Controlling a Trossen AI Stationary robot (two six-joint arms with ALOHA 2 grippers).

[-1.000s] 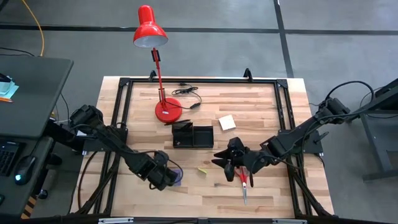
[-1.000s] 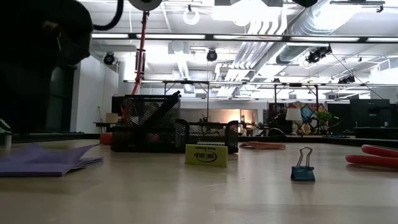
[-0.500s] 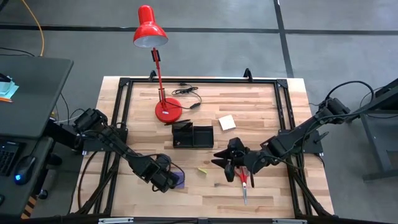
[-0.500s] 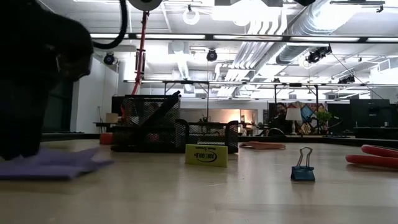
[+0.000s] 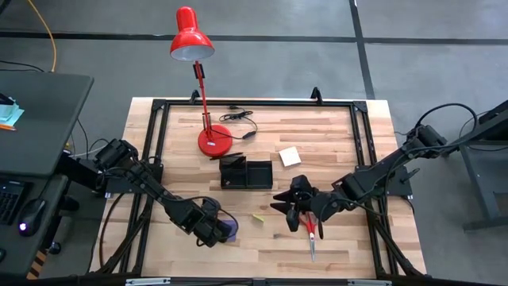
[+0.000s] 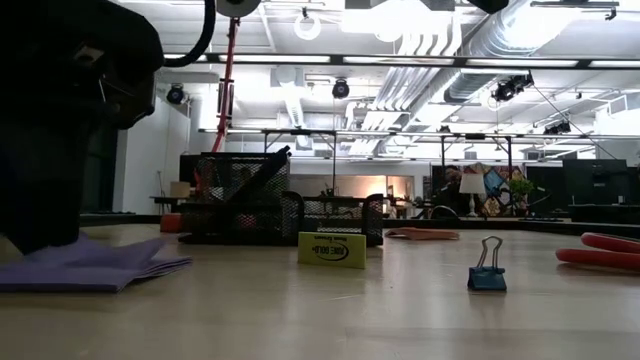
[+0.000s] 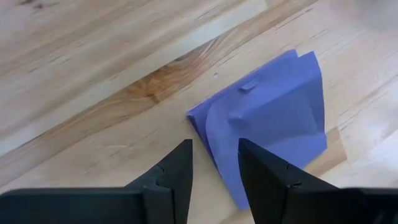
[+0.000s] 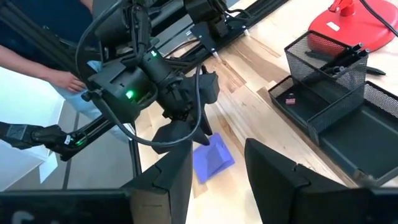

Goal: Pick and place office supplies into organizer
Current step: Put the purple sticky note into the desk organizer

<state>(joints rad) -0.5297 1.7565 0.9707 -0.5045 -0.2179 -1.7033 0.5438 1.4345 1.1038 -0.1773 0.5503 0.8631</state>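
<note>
Purple note pad [image 7: 267, 118] lies flat on wood surface [image 5: 333, 135], front-left, well apart from organizer [image 5: 245, 172]. Left end effector [image 7: 214, 168] sits directly over pad's near corner, fingers narrowly parted, gripping nothing. Right end effector [image 5: 278, 202] waits mid-surface, part-open, empty, beside scissors [image 5: 310, 232]. Left arm nearer.

Quick count across the desk [image 5: 333, 135]: one black mesh organizer [image 5: 245, 172], one red desk lamp [image 5: 198, 71], one pair of red-handled scissors [image 5: 311, 233]. Note pads, two: one purple note pad [image 7: 273, 118], one pale yellow note pad [image 5: 289, 156]. One small yellow eraser [image 6: 332, 249], one blue binder clip [image 6: 487, 266]. Two dark arms, one pincer apiece.
</note>
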